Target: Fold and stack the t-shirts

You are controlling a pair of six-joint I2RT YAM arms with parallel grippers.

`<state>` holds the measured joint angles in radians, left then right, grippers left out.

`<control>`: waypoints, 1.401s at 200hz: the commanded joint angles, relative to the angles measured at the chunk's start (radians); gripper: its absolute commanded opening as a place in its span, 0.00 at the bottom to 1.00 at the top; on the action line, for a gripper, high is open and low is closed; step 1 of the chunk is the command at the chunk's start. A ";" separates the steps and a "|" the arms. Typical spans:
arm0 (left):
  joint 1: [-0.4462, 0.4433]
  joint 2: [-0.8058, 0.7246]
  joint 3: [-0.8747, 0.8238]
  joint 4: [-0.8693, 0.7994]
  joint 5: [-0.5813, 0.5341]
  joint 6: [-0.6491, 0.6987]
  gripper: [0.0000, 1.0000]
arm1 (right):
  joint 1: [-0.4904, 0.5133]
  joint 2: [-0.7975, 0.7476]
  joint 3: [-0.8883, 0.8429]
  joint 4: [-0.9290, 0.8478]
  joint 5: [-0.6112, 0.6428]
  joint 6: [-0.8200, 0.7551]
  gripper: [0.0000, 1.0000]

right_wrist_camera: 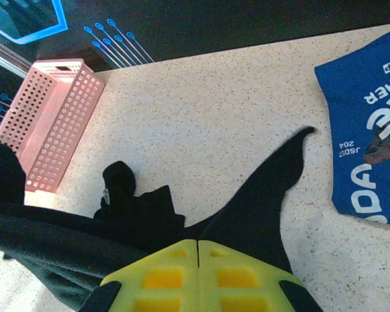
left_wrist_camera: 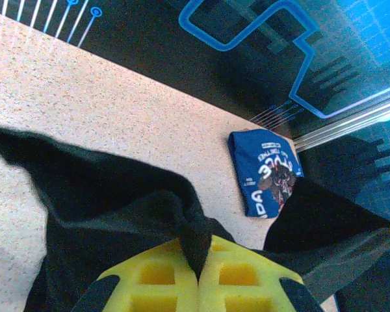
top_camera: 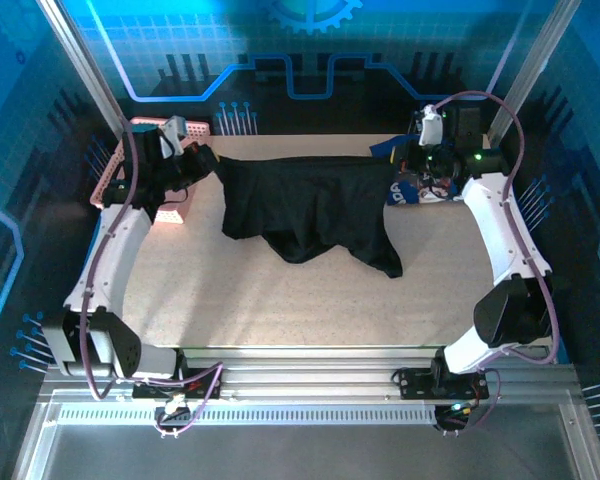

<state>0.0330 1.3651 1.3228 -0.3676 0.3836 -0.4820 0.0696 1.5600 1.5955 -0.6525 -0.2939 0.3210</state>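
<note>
A plain black t-shirt (top_camera: pixel 310 205) hangs stretched between my two grippers over the back half of the table, its lower edge drooping onto the tabletop. At the shirt's left top corner, my left gripper (top_camera: pixel 202 160) (left_wrist_camera: pixel 197 263) is shut, a fold of black cloth (left_wrist_camera: pixel 110 195) pinched between its yellow fingers. My right gripper (top_camera: pixel 400 165) (right_wrist_camera: pixel 197 246) is shut on the right top corner, black cloth (right_wrist_camera: pixel 260 201) trailing from under it. The blue t-shirt (top_camera: pixel 402 190) (left_wrist_camera: pixel 260 169) (right_wrist_camera: pixel 367 149), with white lettering and a dark graphic, lies folded flat at the back right, beneath the right gripper.
A pink lattice basket (top_camera: pixel 170 205) (right_wrist_camera: pixel 49 123) stands at the back left corner, close under the left arm. The speckled beige tabletop (top_camera: pixel 280 300) runs bare toward the near edge. A dark printed wall closes the back.
</note>
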 commanded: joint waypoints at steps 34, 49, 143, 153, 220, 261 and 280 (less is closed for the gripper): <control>-0.022 -0.231 -0.562 0.053 -0.164 -0.156 0.00 | -0.017 -0.198 -0.505 0.051 0.210 0.093 0.00; -0.029 -0.279 -0.706 0.065 -0.172 -0.226 0.00 | -0.008 -0.240 -0.616 0.047 0.242 0.132 0.00; -0.033 -0.381 -0.862 -0.233 -0.364 -0.426 0.00 | 0.093 -0.371 -0.912 -0.078 0.171 0.396 0.01; -0.030 -0.390 -0.857 -0.280 -0.409 -0.445 0.00 | 0.142 -0.359 -0.905 -0.098 0.144 0.390 0.00; -0.025 -0.414 -0.851 -0.442 -0.439 -0.565 0.27 | 0.265 -0.207 -0.818 -0.277 0.158 0.315 0.00; -0.025 -0.465 -0.716 -0.481 -0.475 -0.535 0.77 | 0.266 -0.194 -0.800 -0.294 0.171 0.302 0.18; -0.024 -0.439 -0.677 -0.386 -0.416 -0.477 0.85 | 0.265 -0.214 -0.775 -0.288 0.196 0.290 0.47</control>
<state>0.0040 0.9169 0.5671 -0.8078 -0.0376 -1.0134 0.3374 1.3666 0.7837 -0.8913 -0.1459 0.6376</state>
